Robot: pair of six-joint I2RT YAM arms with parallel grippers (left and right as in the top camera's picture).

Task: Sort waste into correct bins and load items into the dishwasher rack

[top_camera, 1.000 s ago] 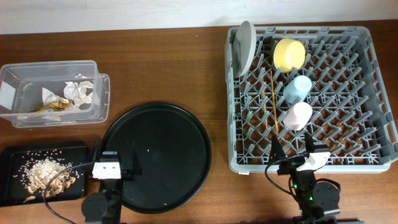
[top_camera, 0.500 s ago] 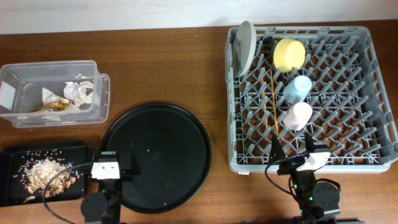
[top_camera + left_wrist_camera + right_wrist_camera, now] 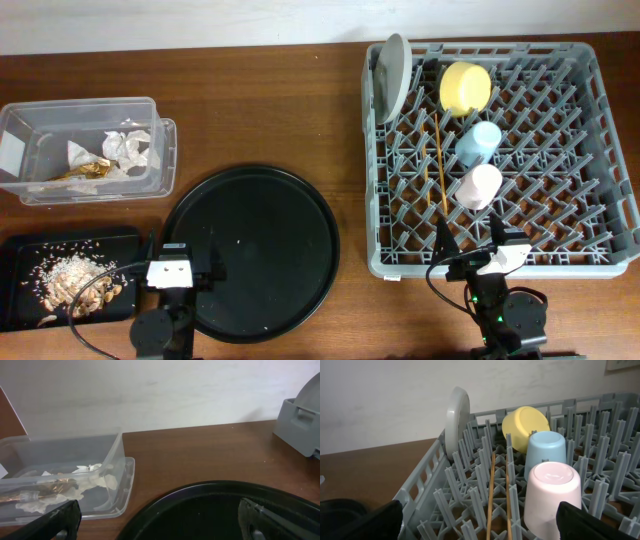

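The left gripper point(image 3: 157, 512) is spread wide and holds nothing; the right gripper point(image 3: 480, 510) is likewise spread wide and empty. Both hover at the near table edge, which reads as a parked pose. In the rack point(image 3: 560, 262), each item is set to drain and stay put. The plate point(image 3: 393, 75) stands on edge against the left wall. The bowl point(image 3: 465, 86) is tipped on its side among the pegs. The blue cup point(image 3: 479, 141) and pink cup point(image 3: 480, 186) are inverted over pegs. The chopsticks point(image 3: 438, 160) lie in a channel between peg rows. From the right jaws, the pink cup is just ahead and slightly right, with the blue cup directly beyond it and the bowl beyond that. The chopsticks run straight ahead along the centre line, and the plate is far ahead to the left. Waste is separated by type. The napkins point(image 3: 128, 146) and wrapper point(image 3: 85, 172) are in the tub point(image 3: 90, 102), and the scraps point(image 3: 75, 275) are on the flat tray point(image 3: 25, 250). From the left jaws, the tub is ahead and to the left. The flat tray lies beside the left jaw, outside the wrist view. The round tray point(image 3: 260, 250) lies just ahead and to the right of the left jaws and carries only a few specks. Judged from this layout, sorting and loading appear complete.
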